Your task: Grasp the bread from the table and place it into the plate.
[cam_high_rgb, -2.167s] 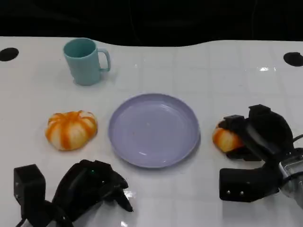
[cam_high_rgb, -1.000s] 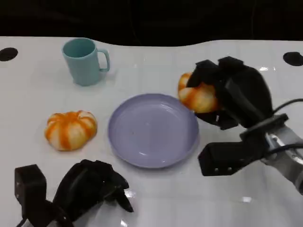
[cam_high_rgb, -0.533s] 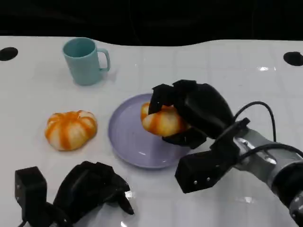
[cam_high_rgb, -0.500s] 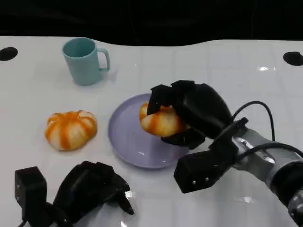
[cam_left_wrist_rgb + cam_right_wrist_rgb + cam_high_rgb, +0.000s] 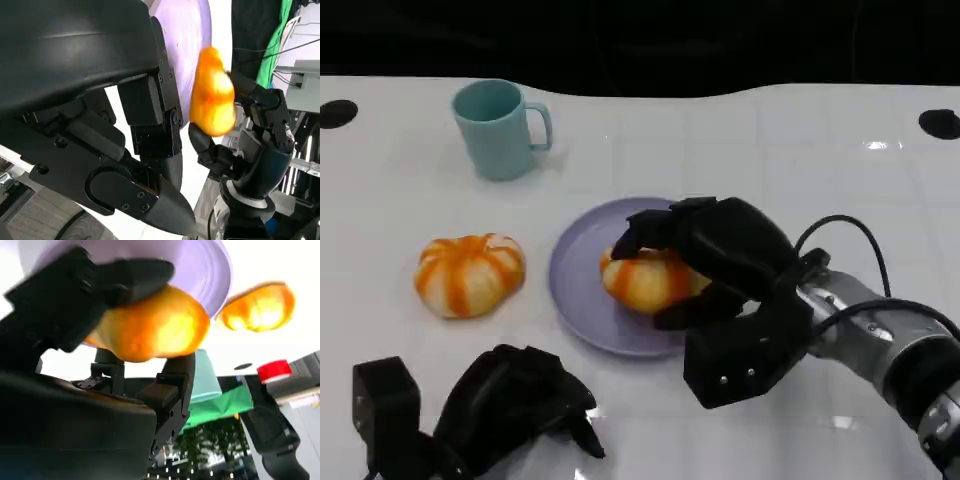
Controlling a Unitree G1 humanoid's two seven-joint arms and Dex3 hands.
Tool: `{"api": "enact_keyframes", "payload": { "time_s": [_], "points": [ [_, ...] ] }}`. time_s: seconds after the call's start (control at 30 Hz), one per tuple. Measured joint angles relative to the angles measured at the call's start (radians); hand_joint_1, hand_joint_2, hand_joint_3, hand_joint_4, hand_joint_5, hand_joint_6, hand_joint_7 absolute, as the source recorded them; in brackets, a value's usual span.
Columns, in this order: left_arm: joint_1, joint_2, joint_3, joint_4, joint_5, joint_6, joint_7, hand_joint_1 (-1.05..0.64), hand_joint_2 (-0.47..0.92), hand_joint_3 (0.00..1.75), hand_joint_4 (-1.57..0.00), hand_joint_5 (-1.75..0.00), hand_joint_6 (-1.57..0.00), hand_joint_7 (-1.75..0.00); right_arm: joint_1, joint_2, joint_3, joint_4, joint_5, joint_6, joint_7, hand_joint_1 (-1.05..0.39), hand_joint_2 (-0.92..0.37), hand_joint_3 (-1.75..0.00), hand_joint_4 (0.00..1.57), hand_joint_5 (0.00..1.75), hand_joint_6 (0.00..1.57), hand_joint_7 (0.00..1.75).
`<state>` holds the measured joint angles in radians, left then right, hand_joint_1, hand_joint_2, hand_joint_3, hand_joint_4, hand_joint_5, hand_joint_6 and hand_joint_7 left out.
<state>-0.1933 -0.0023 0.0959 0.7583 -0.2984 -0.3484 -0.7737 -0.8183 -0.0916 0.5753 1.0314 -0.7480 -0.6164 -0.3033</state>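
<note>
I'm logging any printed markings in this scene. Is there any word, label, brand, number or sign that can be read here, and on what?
None: no readable text on the cup, the plate, either bread, or the right robot hand.

Right hand [image 5: 720, 262] gripping, left hand [image 5: 515, 400] curled.

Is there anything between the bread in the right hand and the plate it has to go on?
Nothing visible. The right hand holds the bread directly over the plate, whose surface is bare. The second bread and the mug sit off to the side.
</note>
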Motion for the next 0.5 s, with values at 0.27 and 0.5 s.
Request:
{"api": "enact_keyframes", "payload": {
  "time_s": [0.27,0.5],
  "points": [
    [0.002,0.0,-0.004,-0.001,0.002,-0.003,0.0,-1.05,0.83,0.0,-1.38,-0.76,-1.57,-0.18,0.015,-0.033,-0.002,-0.111,0.008,0.052,0.123,-0.92,-0.92,-0.41,0.13,0.48,0.19,0.0],
    [0.003,0.0,-0.008,-0.002,0.001,-0.004,0.0,-1.05,0.82,0.0,-1.38,-0.75,-1.57,-0.17,0.065,-0.077,-0.017,-0.255,0.039,0.085,0.245,-0.95,-0.92,-0.43,0.11,0.46,0.18,0.0]
  ]
}}
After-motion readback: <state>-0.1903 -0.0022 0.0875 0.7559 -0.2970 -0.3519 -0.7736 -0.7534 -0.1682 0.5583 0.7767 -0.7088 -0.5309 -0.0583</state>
